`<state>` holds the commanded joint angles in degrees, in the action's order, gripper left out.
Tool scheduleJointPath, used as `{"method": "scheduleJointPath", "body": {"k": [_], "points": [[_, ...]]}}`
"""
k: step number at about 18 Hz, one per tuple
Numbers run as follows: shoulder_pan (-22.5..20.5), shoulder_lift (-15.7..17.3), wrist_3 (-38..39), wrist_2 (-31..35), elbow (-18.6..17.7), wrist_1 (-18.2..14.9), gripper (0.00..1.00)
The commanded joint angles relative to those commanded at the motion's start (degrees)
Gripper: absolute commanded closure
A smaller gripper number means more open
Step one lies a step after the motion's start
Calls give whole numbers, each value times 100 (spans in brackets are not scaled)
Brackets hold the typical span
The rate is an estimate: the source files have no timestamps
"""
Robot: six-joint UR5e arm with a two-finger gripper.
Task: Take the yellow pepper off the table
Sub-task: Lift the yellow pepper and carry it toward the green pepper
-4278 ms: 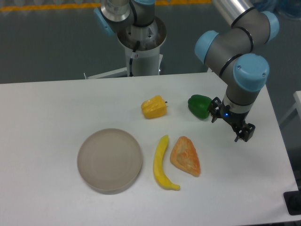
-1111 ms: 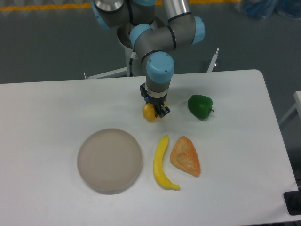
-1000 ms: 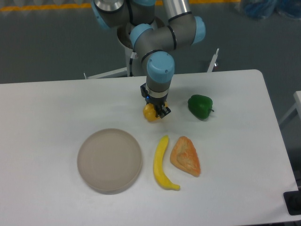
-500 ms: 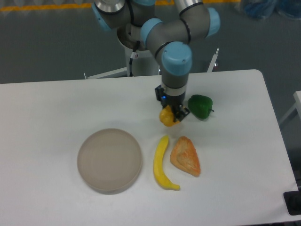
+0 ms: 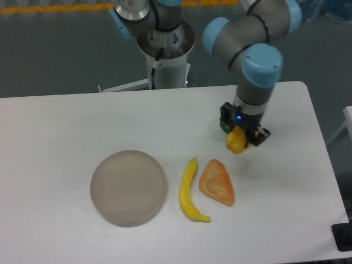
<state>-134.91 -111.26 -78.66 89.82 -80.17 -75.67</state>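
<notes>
One arm reaches from its base at the back edge of the counter [image 5: 66,126], upper links bending over the right side, blue-capped wrist pointing straight down. Gripper [image 5: 242,137] hangs high over the right part of the counter, black body with a small blue light. Counts: one yellow pepper [image 5: 236,142], one green pepper [image 5: 224,125], one banana [image 5: 190,191], one orange wedge-shaped food piece [image 5: 216,182], one round grey plate [image 5: 128,187]. Jaws are closed narrow around the yellow pepper, pinching it on both sides; only its lower yellow-orange part shows below the black fingers. Yellow pepper appears lifted clear of the counter, held in the gripper above the spot up and right of the orange wedge. Green pepper is mostly hidden behind the wrist and gripper, just a green sliver visible at the left edge. Banana lies curved just left of the wedge, near but apart. Plate sits on the left-centre of the counter, well apart from the gripper.
</notes>
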Motion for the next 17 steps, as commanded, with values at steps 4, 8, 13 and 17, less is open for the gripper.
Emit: {"method": "scheduleJointPath", "body": {"k": [4, 8, 13, 17], "points": [[0, -186, -773, 131, 124, -26, 91], [-88, -247, -994, 273, 133, -9, 91], [-88, -273, -994, 202, 124, 26, 91], [-88, -300, -985, 185, 133, 35, 91]]}}
